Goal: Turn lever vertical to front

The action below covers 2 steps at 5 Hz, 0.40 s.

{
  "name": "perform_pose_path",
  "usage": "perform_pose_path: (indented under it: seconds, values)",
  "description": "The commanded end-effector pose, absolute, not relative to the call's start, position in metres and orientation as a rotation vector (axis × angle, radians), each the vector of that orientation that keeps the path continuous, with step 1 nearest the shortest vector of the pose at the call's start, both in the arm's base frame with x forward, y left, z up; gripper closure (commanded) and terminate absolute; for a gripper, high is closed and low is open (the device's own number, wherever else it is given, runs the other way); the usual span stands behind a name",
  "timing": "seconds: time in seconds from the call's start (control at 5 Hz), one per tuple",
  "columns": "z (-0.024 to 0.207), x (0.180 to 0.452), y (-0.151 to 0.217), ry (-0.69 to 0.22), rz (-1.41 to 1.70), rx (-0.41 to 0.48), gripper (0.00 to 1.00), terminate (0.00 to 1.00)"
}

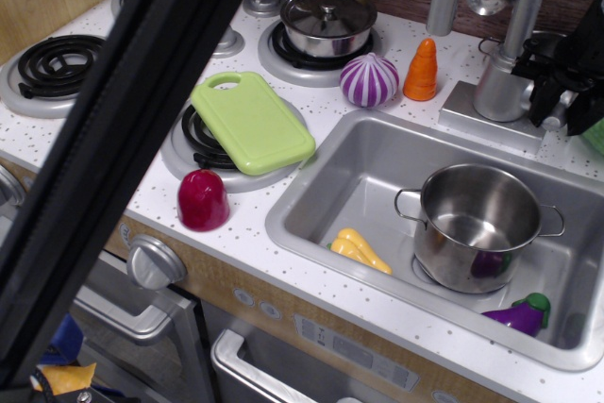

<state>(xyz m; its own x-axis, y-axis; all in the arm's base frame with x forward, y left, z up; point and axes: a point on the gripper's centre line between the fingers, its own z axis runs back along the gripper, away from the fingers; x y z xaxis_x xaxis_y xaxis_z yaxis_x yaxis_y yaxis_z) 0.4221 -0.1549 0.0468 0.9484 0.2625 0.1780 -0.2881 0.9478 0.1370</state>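
The faucet's thick silver body (497, 92) stands on its plate behind the sink, at the far right. The lever (558, 123) shows only as a small silver tip sticking out low to the right of the body; the rest is hidden by my black fingers. My gripper (563, 106) is at the right edge, with its fingers closed around the lever's stub. The lever's tip points down toward the front. The tall thin spout (525, 7) rises behind.
The sink (349, 176) holds a steel pot (477, 224), yellow toy food (359, 250) and a purple eggplant (517, 316). An orange carrot (421, 70) and a purple onion (368, 79) sit left of the faucet. My black arm (123, 139) crosses the left foreground.
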Motion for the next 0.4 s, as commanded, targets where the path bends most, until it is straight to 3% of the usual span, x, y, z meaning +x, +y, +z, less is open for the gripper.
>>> perform_pose_path:
  seconds: [0.0,0.2]
  values:
    - [0.0687,0.42,-0.1536,-0.182,0.309,0.119,0.0,0.0]
    - [0.0692,0.4207,-0.1532,-0.181,0.306,0.127,0.0,1.0]
